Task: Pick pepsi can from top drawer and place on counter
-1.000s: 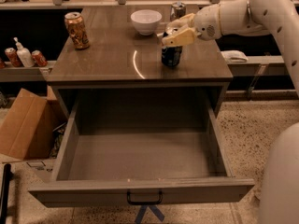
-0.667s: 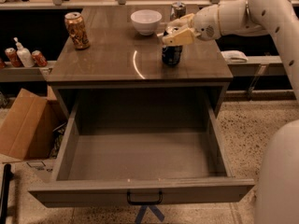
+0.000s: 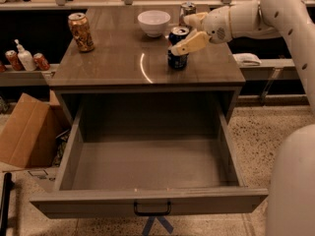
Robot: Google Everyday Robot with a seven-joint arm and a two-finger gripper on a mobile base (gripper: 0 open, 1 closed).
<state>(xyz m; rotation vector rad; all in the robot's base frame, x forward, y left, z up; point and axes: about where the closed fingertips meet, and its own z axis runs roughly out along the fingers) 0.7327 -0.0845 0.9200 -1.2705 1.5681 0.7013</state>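
The pepsi can point(image 3: 176, 61), short and dark navy with a silver top, stands upright on the counter point(image 3: 113, 58), right of the middle and a little back from the front edge. The counter is a glossy grey-brown rectangular top with a curved light streak just left of the can. Below it the drawer point(image 3: 147, 201) is pulled fully out: a wide, deep grey-brown box with a plain front and a small black handle at its centre. The gripper point(image 3: 179, 35) is at the can's upper part, reaching in from the right.
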